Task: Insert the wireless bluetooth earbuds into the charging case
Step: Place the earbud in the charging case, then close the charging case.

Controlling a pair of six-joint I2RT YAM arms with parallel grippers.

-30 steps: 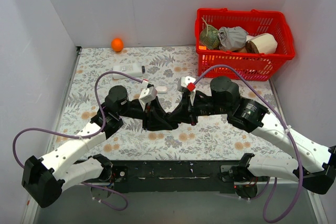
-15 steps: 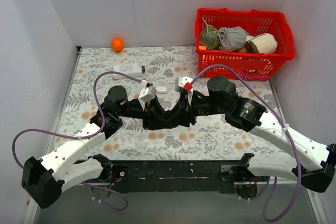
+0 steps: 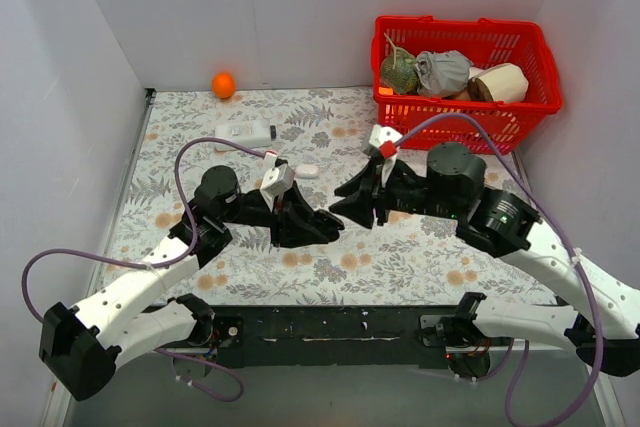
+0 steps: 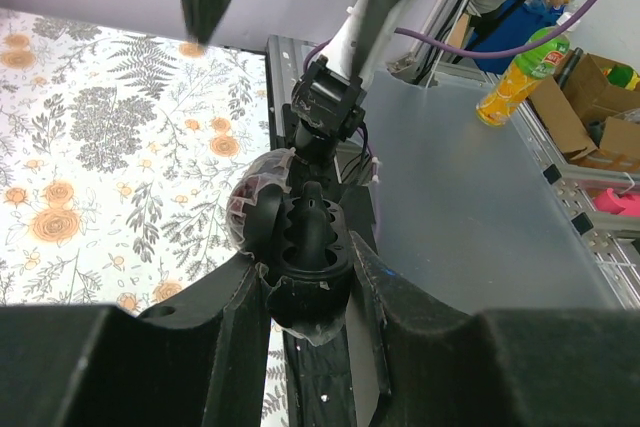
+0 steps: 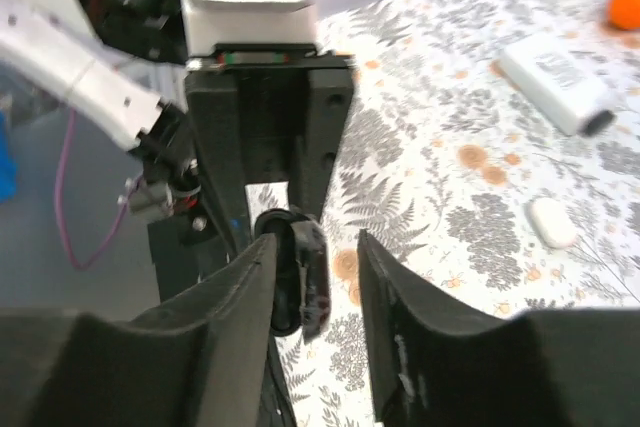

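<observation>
My left gripper (image 3: 322, 227) is shut on the open black charging case (image 4: 305, 247) and holds it above the floral table mat. The case's lid (image 4: 255, 209) hangs open to the left. A dark rounded piece sits in the case's well; I cannot tell if it is an earbud. No loose earbud shows in any view. My right gripper (image 3: 347, 207) is open and empty, a short way right of the left gripper. In the right wrist view the case (image 5: 300, 277) hangs close to my right gripper (image 5: 315, 247), just ahead of its left finger (image 5: 240, 297).
A red basket (image 3: 455, 117) with several objects stands at the back right. A white rectangular device (image 3: 245, 133) and a small white oval (image 3: 308, 170) lie on the mat behind the grippers. An orange ball (image 3: 223, 85) sits at the back left.
My right gripper has drawn back to the right and away from the left gripper and the case. The left gripper has stayed put with the case.
</observation>
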